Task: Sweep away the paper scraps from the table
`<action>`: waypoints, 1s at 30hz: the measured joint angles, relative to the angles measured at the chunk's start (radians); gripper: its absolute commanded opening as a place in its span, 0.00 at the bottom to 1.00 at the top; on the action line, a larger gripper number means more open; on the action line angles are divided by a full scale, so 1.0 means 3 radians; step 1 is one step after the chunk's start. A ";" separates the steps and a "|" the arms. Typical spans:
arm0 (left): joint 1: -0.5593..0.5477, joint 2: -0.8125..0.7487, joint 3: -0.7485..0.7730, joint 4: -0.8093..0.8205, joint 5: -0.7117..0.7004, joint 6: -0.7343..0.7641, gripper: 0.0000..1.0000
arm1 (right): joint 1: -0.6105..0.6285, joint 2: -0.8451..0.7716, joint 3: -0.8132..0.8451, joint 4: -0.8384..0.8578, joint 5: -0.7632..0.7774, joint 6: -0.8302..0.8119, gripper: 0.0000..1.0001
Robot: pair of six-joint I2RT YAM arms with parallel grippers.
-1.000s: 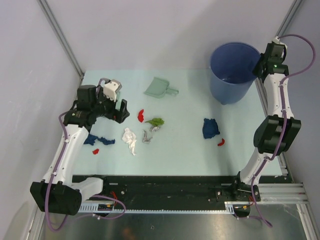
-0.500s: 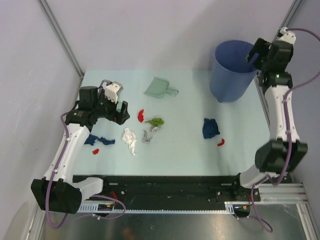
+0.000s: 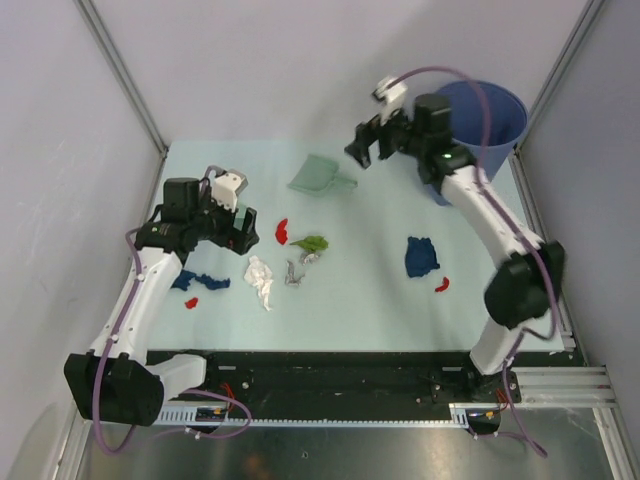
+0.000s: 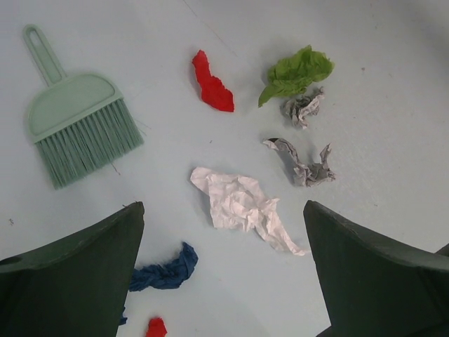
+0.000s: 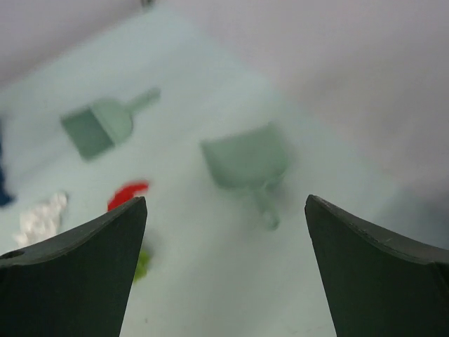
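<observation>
9 paper scraps (image 3: 260, 280) are counted on the table (image 3: 380, 300); how are they spread?

7 are gathered left of the middle. A red scrap (image 4: 212, 88), a green scrap (image 4: 298, 70) with a small grey scrap (image 4: 303, 109) touching it, a larger grey scrap (image 4: 305, 165) and a white scrap (image 4: 242, 203) are seen there. Nearer the left edge, a dark blue scrap (image 4: 165, 270) is found with a tiny red scrap (image 4: 156, 327) just beside it.

And the other 2?

A dark blue wad (image 3: 421, 256) and a red wad (image 3: 441, 284) are seen close together toward the right edge, well apart from the rest.

How is the left gripper (image 4: 221, 210) held?

It is held above the left group with its jaws spread wide and nothing between them. The white scrap is framed below the gap. A hand brush (image 4: 77, 130) is laid flat on the table nearby, its handle turned away from the gripper.

And the right gripper (image 3: 362, 145)?

It is raised near the far edge, just right of the dustpan (image 3: 318, 177). It is likewise spread wide and nothing is held. Its wrist view is blurred, though the dustpan and brush can be made out below. A blue bucket (image 3: 490, 110) is stood at the far right corner.
</observation>
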State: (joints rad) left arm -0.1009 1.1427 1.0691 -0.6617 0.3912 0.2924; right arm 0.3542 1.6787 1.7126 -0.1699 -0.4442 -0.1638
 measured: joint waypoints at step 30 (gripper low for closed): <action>0.0000 0.0313 -0.0001 -0.0011 -0.0397 -0.0013 1.00 | 0.0256 0.2683 0.1700 -0.0980 0.0581 -0.0724 1.00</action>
State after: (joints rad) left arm -0.1009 1.2366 1.0687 -0.6651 0.2722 0.2886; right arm 0.4309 2.4836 2.2227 -0.4641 -0.2699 -0.3809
